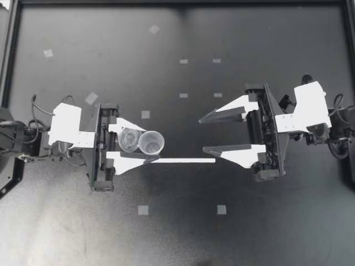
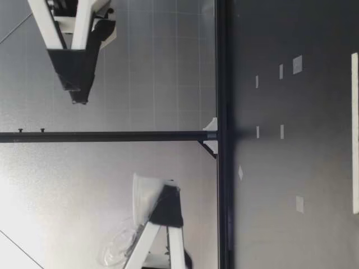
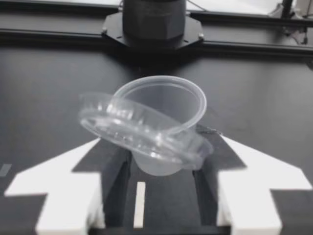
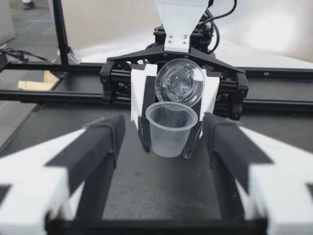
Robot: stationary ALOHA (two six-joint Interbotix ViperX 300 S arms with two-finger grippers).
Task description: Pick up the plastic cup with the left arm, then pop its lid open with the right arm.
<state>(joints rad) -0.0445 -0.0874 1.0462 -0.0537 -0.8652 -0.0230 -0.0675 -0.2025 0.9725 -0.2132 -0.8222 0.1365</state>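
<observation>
Top view has my left end effector [image 1: 148, 146] pinching a clear plastic cup [image 1: 151, 143] between its two fingers, mouth up. A clear lid [image 1: 128, 139] sits just behind the cup, nearer the wrist. My right end effector [image 1: 202, 134] faces it from well apart, fingers spread wide with nothing between them. A white strip [image 1: 188, 160] lies flat on the dark table [image 1: 249, 233], running between the two arms' near fingers, and small tape squares [image 1: 145, 114] dot the surface.

Low view shows both end effectors raised off the table, the cup [image 2: 145, 197] held in the air.

Left wrist view shows the lid [image 3: 142, 132] tilted, leaning across the cup's rim [image 3: 166, 98]; whether the fingers touch the lid I cannot tell.

Right wrist view shows the cup [image 4: 171, 129] gripped from both sides, the lid [image 4: 180, 82] standing nearly on edge behind it.
</observation>
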